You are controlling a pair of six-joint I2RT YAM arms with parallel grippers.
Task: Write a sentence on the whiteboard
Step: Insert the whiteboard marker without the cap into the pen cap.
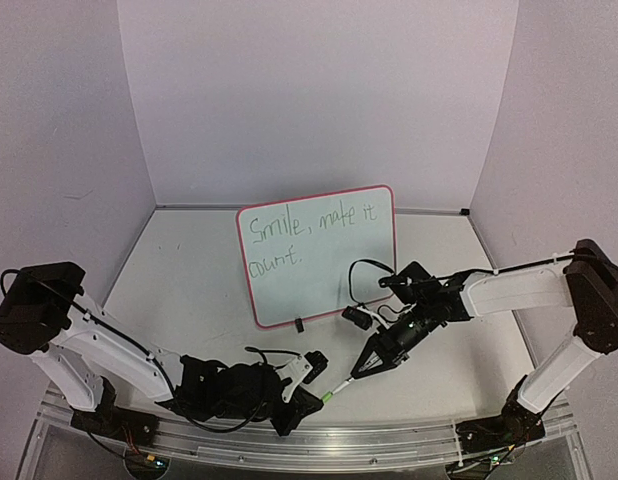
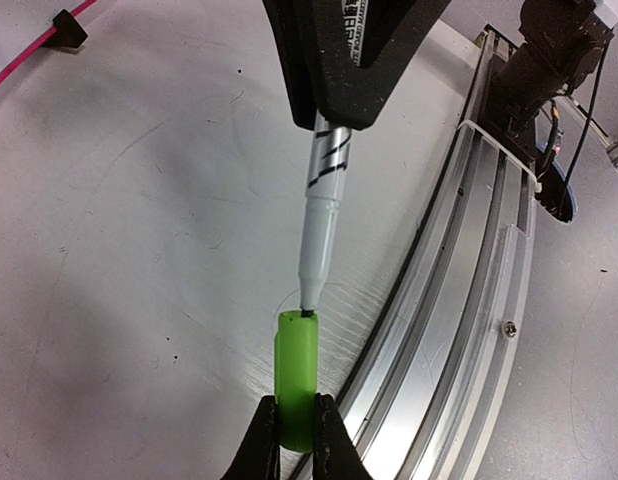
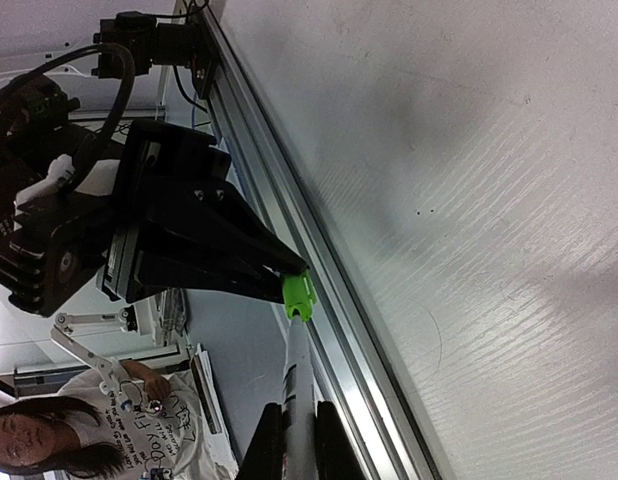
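Observation:
The whiteboard (image 1: 319, 255) with a red-pink rim stands on black clip feet at the table's middle back. The sentence (image 1: 309, 232) in green marker reads "Smile, make it count." in two lines. My right gripper (image 1: 364, 367) is shut on the white marker (image 3: 298, 400), whose barrel points down-left. My left gripper (image 1: 309, 396) is shut on the green cap (image 2: 296, 380). The marker's tip (image 2: 309, 308) sits just at the cap's open mouth, low over the table's front edge. The cap also shows in the right wrist view (image 3: 299, 295).
The aluminium rail (image 2: 459, 300) of the table's front edge runs right beside the cap. A black clip foot (image 2: 67, 28) of the board lies at its lower edge. Pale walls close the back and sides. A person (image 3: 79, 440) sits beyond the table.

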